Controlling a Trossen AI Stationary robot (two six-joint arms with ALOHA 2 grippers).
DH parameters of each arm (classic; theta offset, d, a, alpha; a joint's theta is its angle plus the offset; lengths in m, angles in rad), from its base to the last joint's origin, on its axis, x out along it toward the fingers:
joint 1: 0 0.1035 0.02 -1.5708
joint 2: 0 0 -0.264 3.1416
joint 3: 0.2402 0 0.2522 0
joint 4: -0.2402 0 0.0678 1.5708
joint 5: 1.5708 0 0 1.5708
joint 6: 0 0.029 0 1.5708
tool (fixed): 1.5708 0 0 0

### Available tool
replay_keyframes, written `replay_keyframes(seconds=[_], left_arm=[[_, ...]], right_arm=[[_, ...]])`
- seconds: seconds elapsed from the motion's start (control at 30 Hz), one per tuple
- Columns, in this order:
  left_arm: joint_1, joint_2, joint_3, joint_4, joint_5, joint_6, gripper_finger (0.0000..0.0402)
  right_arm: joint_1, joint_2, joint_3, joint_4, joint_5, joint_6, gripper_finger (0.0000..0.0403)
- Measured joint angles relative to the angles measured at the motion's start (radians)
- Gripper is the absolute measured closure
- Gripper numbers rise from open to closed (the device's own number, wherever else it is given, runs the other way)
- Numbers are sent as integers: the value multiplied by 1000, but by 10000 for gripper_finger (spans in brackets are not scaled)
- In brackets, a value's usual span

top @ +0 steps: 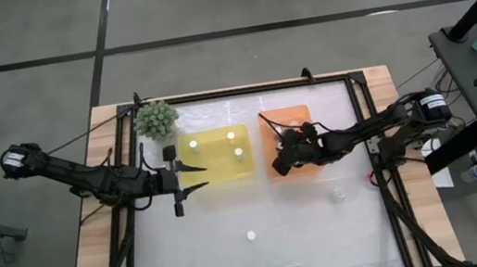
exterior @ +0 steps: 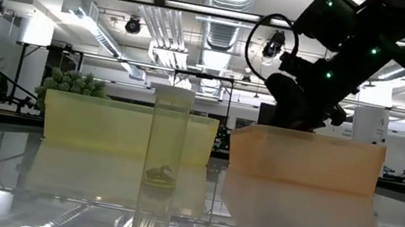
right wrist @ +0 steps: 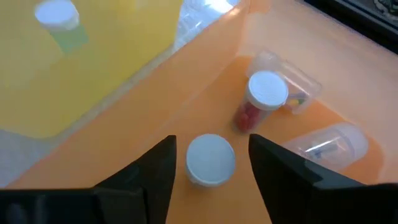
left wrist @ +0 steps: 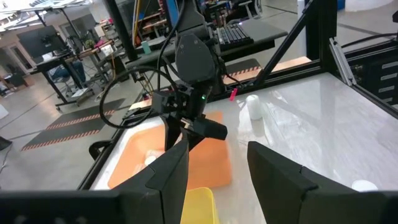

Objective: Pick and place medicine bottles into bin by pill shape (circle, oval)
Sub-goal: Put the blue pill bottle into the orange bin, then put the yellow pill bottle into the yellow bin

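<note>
Small pale clear medicine bottles with white caps are scattered. Three stand upright in the yellow bin (top: 215,167), one (top: 231,135) toward twelve o'clock. In the orange bin (right wrist: 205,87), one capped bottle (right wrist: 210,160) stands upright, another (right wrist: 261,99) holds red pills, and two lie tipped. Loose bottles (top: 251,236) are seen on the table toward six o'clock.

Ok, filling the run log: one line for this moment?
right gripper: open over orange bin, bottle between fingers | left gripper: open, waiting by yellow bin
</note>
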Motion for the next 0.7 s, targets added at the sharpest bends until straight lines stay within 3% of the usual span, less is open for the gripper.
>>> replay_keyframes(seconds=[0.33,0.53,0.7], left_arm=[[0,0,0,0,0,0,252],[0,0,0,0,0,-1,252],[0,0,0,0,0,-2,252]], right_arm=[[49,-166,0,-6,-5,-38,211],[154,-257,0,-3,-1,-82,220],[265,-280,0,6,60,-131,227]])
